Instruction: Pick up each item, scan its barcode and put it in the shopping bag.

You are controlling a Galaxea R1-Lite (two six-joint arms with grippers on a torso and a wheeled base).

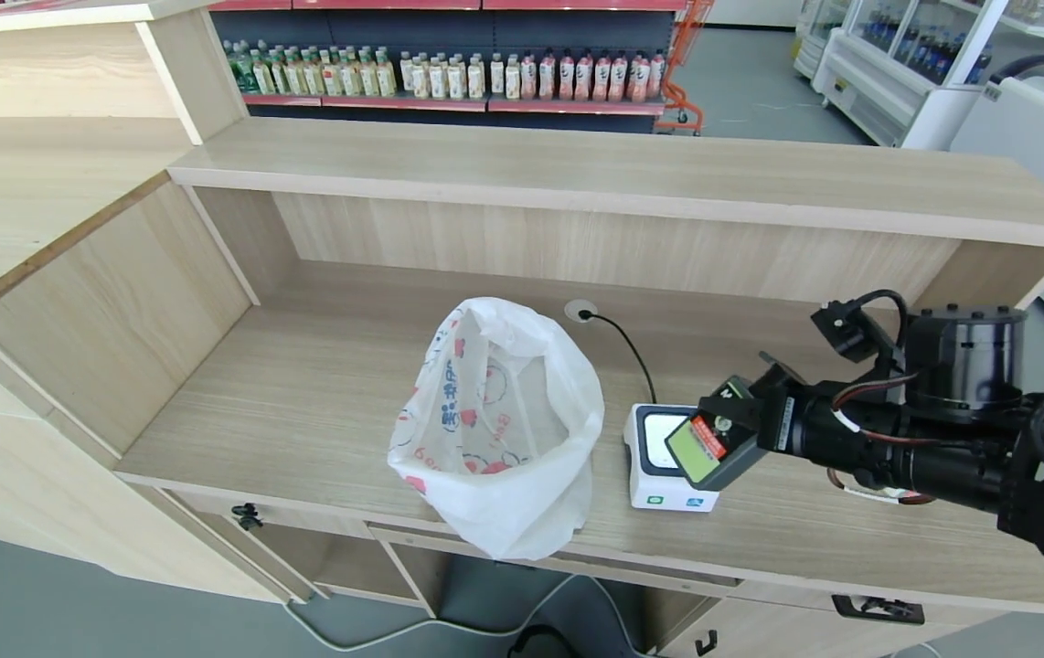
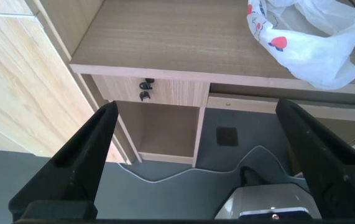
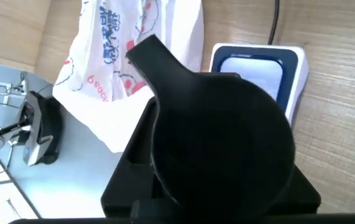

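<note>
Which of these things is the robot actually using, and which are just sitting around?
Part of the job:
small box, held in the right gripper
scanner
shopping bag

Just sitting around:
bottles on the shop shelf
drinks fridge

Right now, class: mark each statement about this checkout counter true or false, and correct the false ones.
1. The right gripper holds a dark item with a green label close to the scanner. True.
2. The shopping bag lies flat and closed. False: it stands open on the counter.
3. The scanner sits on the robot's right of the shopping bag. True.
4. The left gripper grips a bottle. False: it is open and empty.
</note>
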